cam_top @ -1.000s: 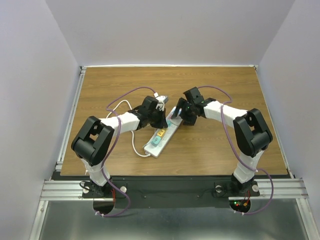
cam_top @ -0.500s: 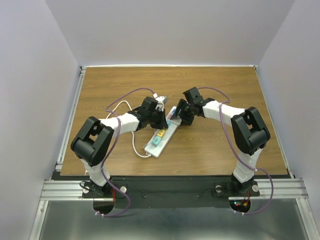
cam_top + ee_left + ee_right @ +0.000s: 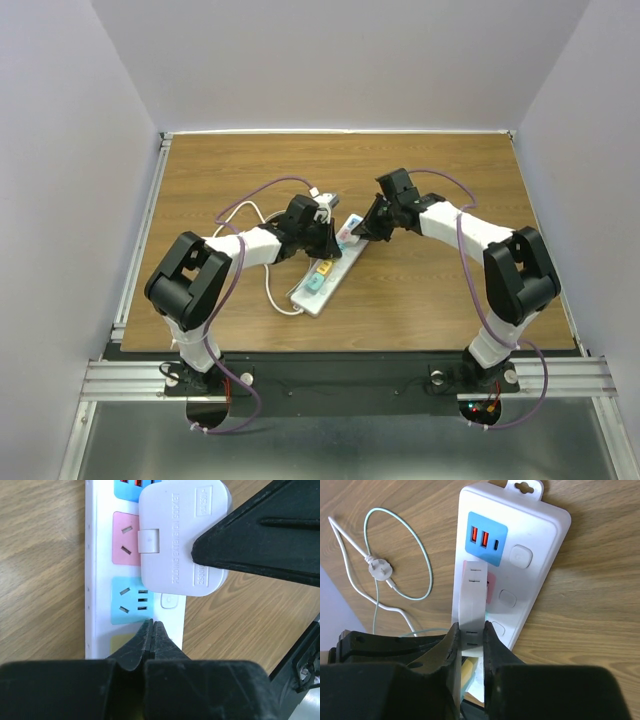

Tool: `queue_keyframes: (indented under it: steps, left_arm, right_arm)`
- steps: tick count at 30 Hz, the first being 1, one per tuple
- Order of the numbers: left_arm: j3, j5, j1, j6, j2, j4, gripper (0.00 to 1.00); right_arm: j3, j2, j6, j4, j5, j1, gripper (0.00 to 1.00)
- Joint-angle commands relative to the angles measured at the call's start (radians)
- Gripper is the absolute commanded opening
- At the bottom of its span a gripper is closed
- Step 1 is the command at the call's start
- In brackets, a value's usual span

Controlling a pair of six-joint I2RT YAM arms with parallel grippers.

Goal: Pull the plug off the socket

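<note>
1. Currently, the socket (image 3: 322, 280), a long white power strip with coloured outlet faces, lies diagonally near the middle of the wooden table (image 3: 450, 300), between the two arms.
2. A white square plug (image 3: 175, 535) sits on the strip's far half, covering the pink outlet face beside the blue one.
3. The right gripper (image 3: 470, 630) is clamped on the plug, one finger on each side of it.
4. The left gripper (image 3: 152, 627) is pinched shut with nothing between its fingers. Its tips rest on the strip by the cyan and yellow faces, seemingly holding it down.
5. Done so far, by the look of it: the plug is gripped and the strip is braced.
6. The plug does not look lifted free yet. Whether its pins have begun to leave cannot be told.
7. Left to do: draw the plug away from the strip while the strip is held flat.
</note>
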Motion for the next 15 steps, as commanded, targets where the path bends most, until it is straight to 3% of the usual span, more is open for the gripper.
queue_keyframes:
  steps: [1,5,10,15]
  left_arm:
    - [-0.023,-0.027,-0.010,0.007,0.031,-0.068,0.00]
    - [-0.026,-0.028,-0.013,0.005,0.040,-0.068,0.00]
    - [-0.032,-0.031,-0.019,-0.005,0.048,-0.061,0.00]
    - [-0.032,-0.034,-0.027,-0.011,0.060,-0.052,0.00]
  right_arm:
    - [0.023,-0.011,-0.008,0.051,-0.042,-0.012,0.01]
    - [0.056,0.033,-0.027,0.045,-0.071,-0.017,0.03]
    - [0.116,0.102,-0.041,0.036,-0.120,-0.017,0.22]
    - [0.162,0.153,-0.053,0.027,-0.153,-0.017,0.32]
